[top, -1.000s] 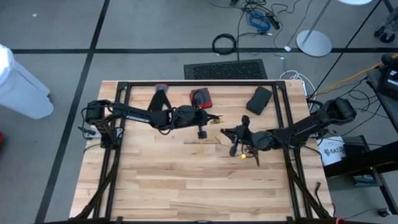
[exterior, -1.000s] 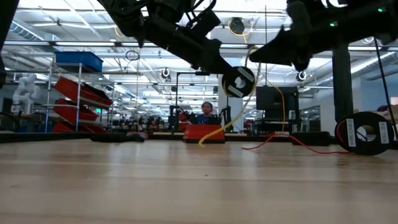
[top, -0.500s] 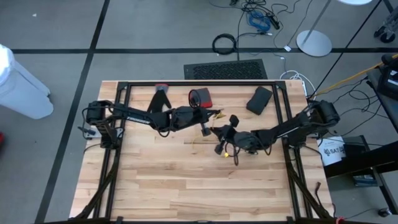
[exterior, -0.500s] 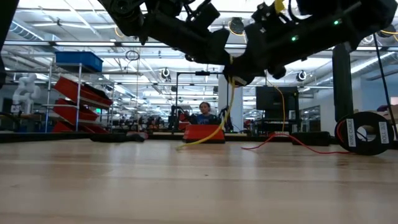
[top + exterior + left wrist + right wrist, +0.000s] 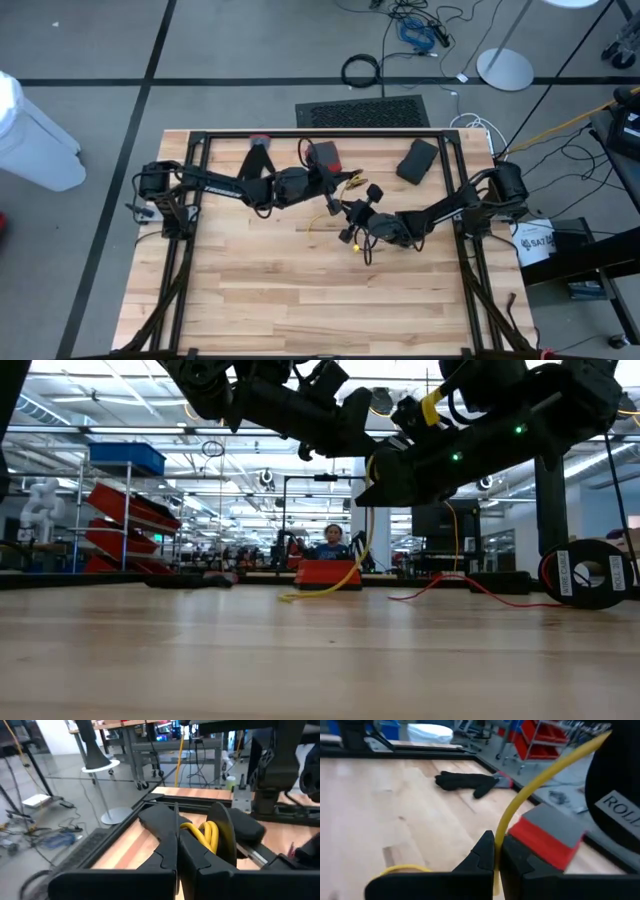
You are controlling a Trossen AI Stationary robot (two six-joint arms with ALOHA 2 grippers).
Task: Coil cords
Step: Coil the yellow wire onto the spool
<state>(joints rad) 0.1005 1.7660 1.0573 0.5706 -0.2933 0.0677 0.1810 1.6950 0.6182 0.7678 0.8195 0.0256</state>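
Right gripper [image 5: 496, 851] is pinched tight on the long thin yellow cord [image 5: 540, 777] above the wooden tabletop's [image 5: 250, 270] middle, left gripper [image 5: 178, 845] clamped on its bunched loops [image 5: 202, 831] toward the far edge. Too much pull and I'd guess the loops slip out.

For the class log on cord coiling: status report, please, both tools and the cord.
Left tool shut on yellow cord. Right tool shut on same cord, mid-table, both raised. Cord tail trails on table. Nothing blocking.
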